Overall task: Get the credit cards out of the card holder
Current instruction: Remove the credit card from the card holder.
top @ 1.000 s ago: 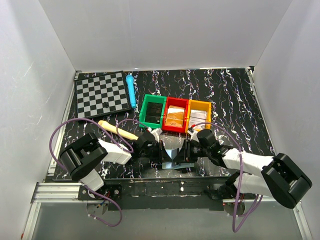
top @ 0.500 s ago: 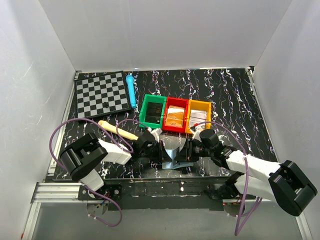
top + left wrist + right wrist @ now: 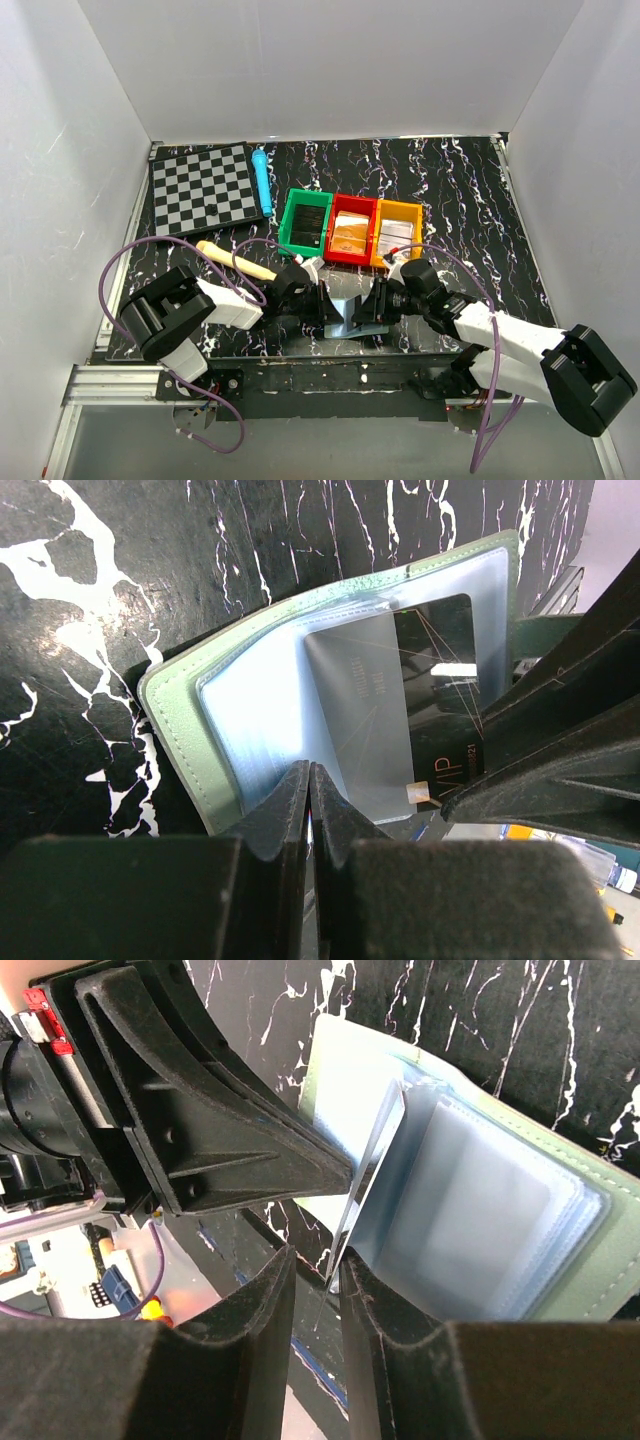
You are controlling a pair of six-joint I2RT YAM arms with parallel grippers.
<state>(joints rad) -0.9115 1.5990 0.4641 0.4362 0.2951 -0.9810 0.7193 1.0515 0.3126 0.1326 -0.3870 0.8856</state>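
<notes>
Two-sided pull: the card holder [image 3: 348, 300] lies open at the bench's [image 3: 470, 200] near edge.
Overhead, the bins [image 3: 350, 232] crowd it just behind, with open room at either side. Left wrist: the left pincer [image 3: 310, 780], pressed together, pins the holder's rim, and a tug could free it. Right wrist: the right pincer [image 3: 317, 1260] stands slightly spread astride the card [image 3: 375, 1155], so it may skid off.

Three bins [image 3: 353, 200], one chessboard [image 3: 205, 188], one blue toy microphone, one card holder [image 3: 185, 720], one card [image 3: 400, 710].
</notes>
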